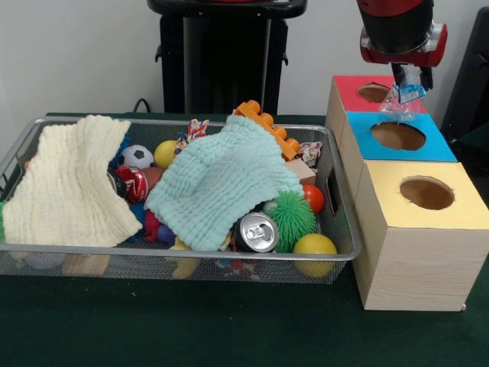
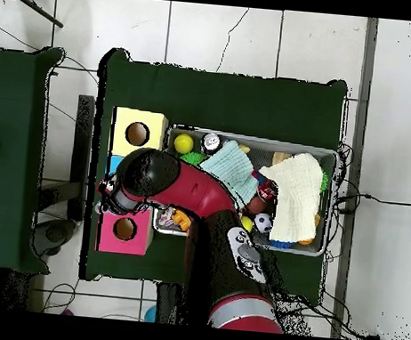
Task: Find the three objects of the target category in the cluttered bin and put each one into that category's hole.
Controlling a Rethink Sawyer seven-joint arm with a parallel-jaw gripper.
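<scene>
My gripper (image 1: 411, 79) hangs at the top right of the front view, shut on a crumpled clear plastic wrapper (image 1: 403, 97) with a blue-and-white label. The wrapper dangles above the far edge of the blue-topped box, just behind its round hole (image 1: 398, 136). The wire mesh bin (image 1: 191, 253) stands left of the boxes, full of clutter; no other clear wrapper shows in it. In the overhead view my arm (image 2: 145, 185) covers the blue box and hides the gripper and wrapper; the bin's rim (image 2: 247, 139) shows to its right.
The red-topped box (image 1: 348, 86) stands behind the blue one and the yellow-topped box (image 1: 451, 214) in front. In the bin lie a cream cloth (image 1: 72, 183), a mint cloth (image 1: 218, 183), a silver can (image 1: 256, 232), yellow balls (image 1: 315, 246), a green spiky ball (image 1: 292, 216) and an orange block (image 1: 267, 126).
</scene>
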